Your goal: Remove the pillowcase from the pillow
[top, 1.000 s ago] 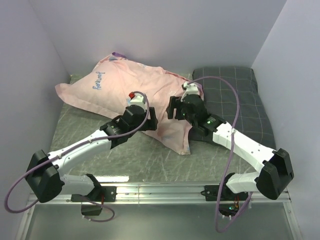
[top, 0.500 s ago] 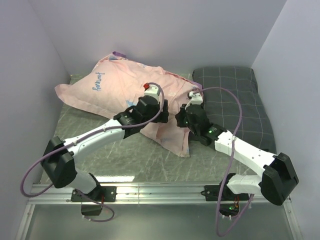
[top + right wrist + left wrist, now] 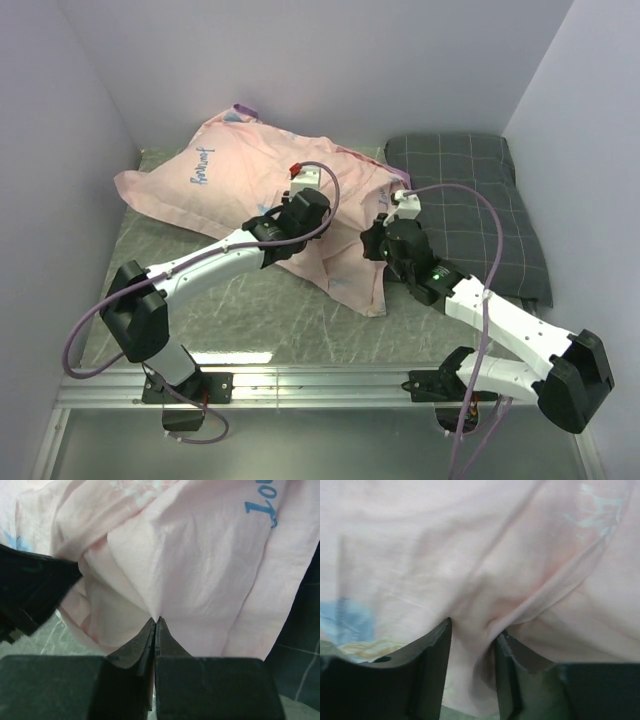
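Observation:
The pink pillowcase (image 3: 240,165) lies across the back of the table, plump and creased; the pillow is hidden inside it. My left gripper (image 3: 322,203) presses into its right half. In the left wrist view the left gripper (image 3: 472,630) has a puckered ridge of the pillowcase (image 3: 470,555) between its dark fingers (image 3: 432,665), which are still closing. My right gripper (image 3: 370,242) sits at the case's near right edge. In the right wrist view the right gripper (image 3: 156,620) is shut, with a peak of the pillowcase (image 3: 200,570) pinched at its tips.
A dark grey checked pillow (image 3: 470,200) lies at the back right, touching the pillowcase and under the right arm. The grey-green table (image 3: 250,310) shows in front. Lilac walls close in on three sides. The left gripper's black body (image 3: 30,595) is close to my right gripper.
The left arm has reached further over the pillowcase, and the right has drawn back a little. The right gripper has shut on a fold of fabric, and the left jaws have narrowed around a ridge of it. The case has bunched up slightly.

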Robot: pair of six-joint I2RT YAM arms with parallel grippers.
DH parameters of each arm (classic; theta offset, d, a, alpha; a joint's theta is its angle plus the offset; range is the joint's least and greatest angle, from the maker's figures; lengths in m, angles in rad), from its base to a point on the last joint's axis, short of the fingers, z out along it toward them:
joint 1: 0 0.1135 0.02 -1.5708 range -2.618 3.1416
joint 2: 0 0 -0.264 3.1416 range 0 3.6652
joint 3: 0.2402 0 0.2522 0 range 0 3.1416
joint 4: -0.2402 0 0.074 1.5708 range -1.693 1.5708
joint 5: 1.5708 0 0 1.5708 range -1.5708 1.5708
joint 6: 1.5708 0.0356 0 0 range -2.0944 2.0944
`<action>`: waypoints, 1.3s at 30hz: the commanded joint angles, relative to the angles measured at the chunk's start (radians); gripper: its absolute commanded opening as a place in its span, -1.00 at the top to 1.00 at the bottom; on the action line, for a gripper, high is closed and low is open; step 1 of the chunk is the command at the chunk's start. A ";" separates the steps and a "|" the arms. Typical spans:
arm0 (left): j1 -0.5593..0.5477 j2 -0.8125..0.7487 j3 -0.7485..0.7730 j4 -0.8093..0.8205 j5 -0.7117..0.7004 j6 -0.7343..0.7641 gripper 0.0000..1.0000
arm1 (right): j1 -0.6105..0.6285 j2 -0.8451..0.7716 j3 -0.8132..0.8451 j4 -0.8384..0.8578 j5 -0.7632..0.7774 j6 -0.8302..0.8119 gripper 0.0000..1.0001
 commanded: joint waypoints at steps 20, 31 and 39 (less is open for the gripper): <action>0.346 -0.278 -0.425 0.279 0.250 -0.203 0.82 | 0.046 -0.147 -0.037 -0.181 0.116 0.001 0.65; 0.302 -0.246 -0.446 0.310 0.247 -0.223 0.80 | 0.283 0.201 0.402 -0.405 0.378 -0.088 -0.55; 0.383 -0.249 -0.422 0.287 0.268 -0.221 0.80 | 0.246 0.390 0.424 -0.477 0.476 -0.072 0.15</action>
